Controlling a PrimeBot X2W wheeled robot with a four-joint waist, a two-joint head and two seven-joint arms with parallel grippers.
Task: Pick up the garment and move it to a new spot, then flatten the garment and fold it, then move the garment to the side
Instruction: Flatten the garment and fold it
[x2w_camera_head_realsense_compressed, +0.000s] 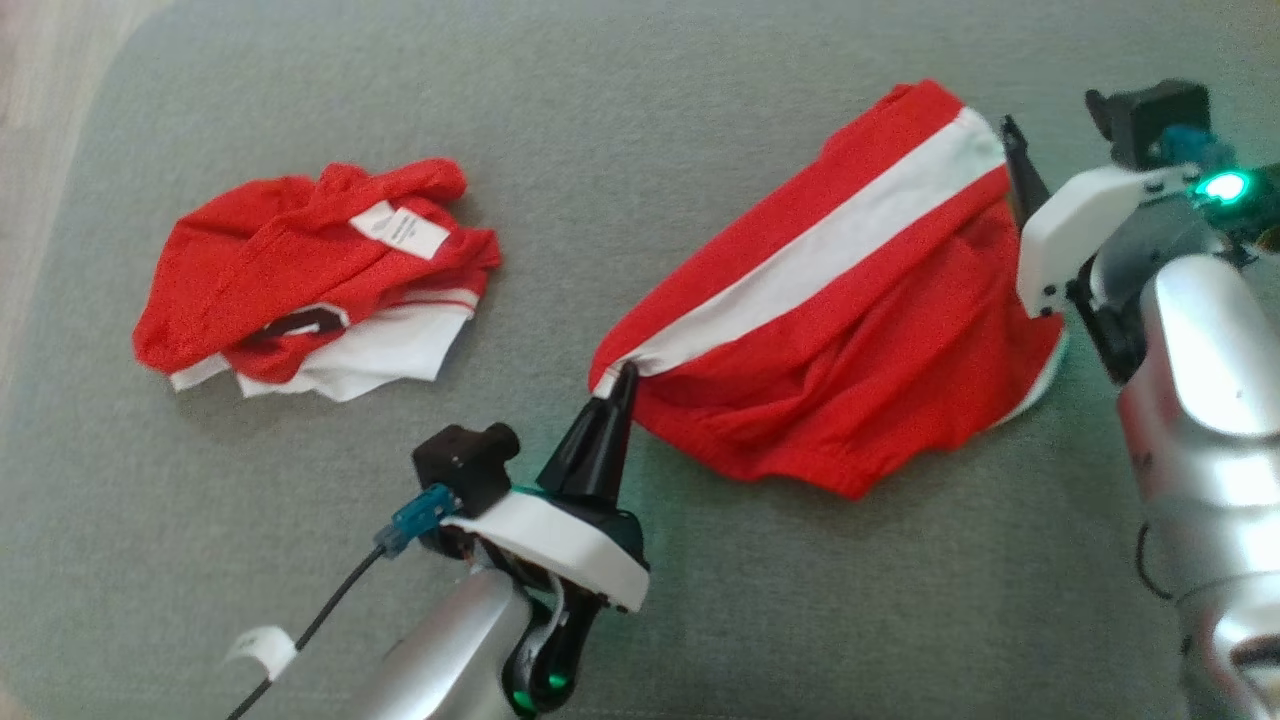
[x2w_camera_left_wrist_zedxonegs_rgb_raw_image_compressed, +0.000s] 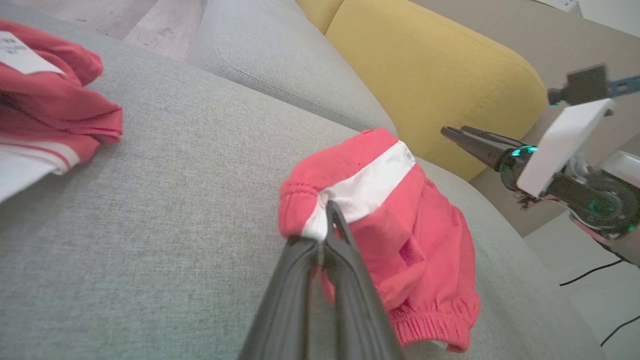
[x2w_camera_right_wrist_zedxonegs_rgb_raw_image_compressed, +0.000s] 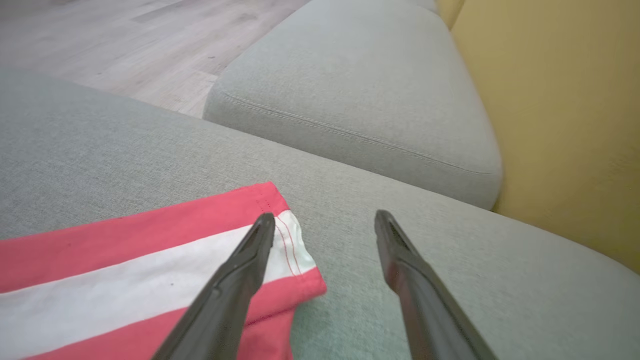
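- On the grey seat cushion, right of centre in the head view: the red garment, white stripe uppermost, rumpled and bunched along the lower hem.
- Pinched tight by the left gripper: the near end of that stripe, fingers pressed together with cloth caught between the tips.
- Spread wide at the far end of the stripe: the right gripper, one finger above the stitched corner, the other above bare cushion, nothing held; contact with the cloth impossible to tell.
- Well apart to the left: a second red-and-white heap, label up, touched by neither arm.
- Behind the seat in the left wrist view: a yellow back cushion.
- Judged to be the grasp ahead of the lift, half made: one end secured, the other not yet.
- Called for next, most likely: lowering the right fingers to straddle the far corner, closing on it, then raising both ends together, stripe kept taut, for the carry to a fresh spot.
- Worth watching: a thin hold at the very corner on the left, apt to slip under a sharp pull.
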